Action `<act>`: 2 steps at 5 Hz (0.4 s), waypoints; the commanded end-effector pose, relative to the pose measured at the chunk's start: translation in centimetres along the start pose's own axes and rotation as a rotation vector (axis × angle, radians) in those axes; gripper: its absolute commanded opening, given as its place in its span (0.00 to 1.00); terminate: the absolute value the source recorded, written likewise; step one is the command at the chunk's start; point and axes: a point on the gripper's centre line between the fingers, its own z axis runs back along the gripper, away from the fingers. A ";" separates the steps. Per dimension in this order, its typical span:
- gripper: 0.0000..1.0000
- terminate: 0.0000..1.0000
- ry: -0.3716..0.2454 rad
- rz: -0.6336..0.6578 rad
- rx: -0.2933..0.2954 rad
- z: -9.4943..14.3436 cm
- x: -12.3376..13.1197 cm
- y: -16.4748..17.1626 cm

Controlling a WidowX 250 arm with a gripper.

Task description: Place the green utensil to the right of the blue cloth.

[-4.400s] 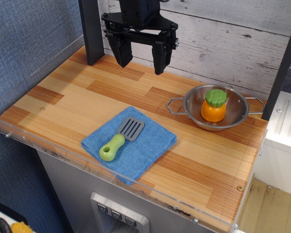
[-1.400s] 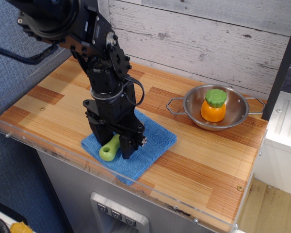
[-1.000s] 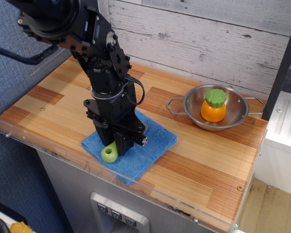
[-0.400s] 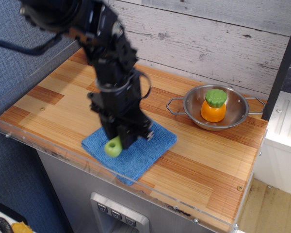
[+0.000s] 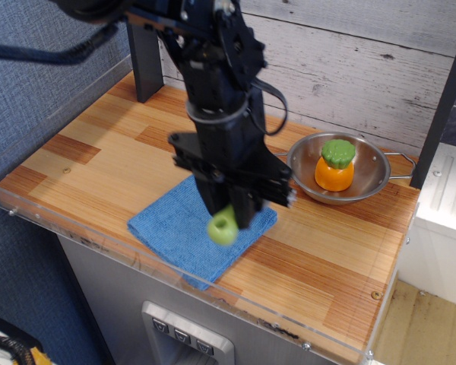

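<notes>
Striped wooden desk (image 5: 121, 163) carries the square blue terry cloth (image 5: 175, 232), above whose right edge the black pincer (image 5: 232, 213) grips the lime-green-handled toy spatula (image 5: 223, 226) aloft; carry it clear rightward, lower onto bare wood, then release.

A wood-plank counter (image 5: 99, 163) with a clear plastic edge. A flat blue cloth (image 5: 175, 228) lies on it near the front edge. A metal colander (image 5: 372, 182) sits on it well apart, toward the back right.
</notes>
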 end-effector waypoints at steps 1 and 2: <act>0.00 0.00 0.073 0.101 -0.043 -2.7 -1.6 -3.3; 0.00 0.00 0.091 0.071 -0.067 -3.6 -1.8 -4.5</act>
